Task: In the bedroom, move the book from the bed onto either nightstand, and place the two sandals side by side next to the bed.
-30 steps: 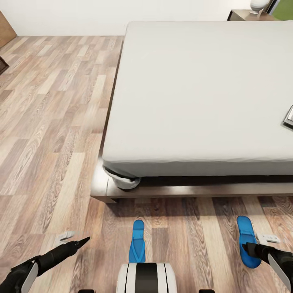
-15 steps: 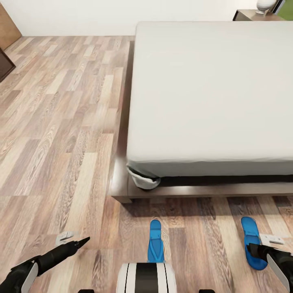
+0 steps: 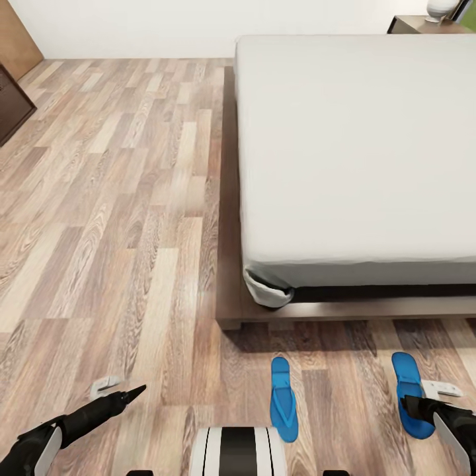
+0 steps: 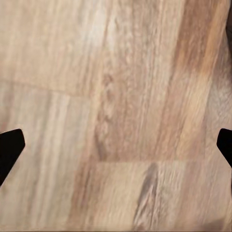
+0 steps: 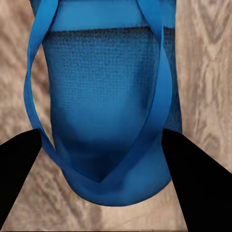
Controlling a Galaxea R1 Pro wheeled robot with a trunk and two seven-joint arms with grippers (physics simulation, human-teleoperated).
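The room is bright and evenly lit, with soft light and no hard glare. The bed (image 3: pixel 357 152) looks nearly flat pale grey, with little shading on top. A dark shadow lies under the mattress edge and on the floor (image 3: pixel 112 218) in front of the frame. The head view is sharp. Both wrist views are soft and blurred; the sandal (image 5: pixel 106 101) texture is a bit grainy.
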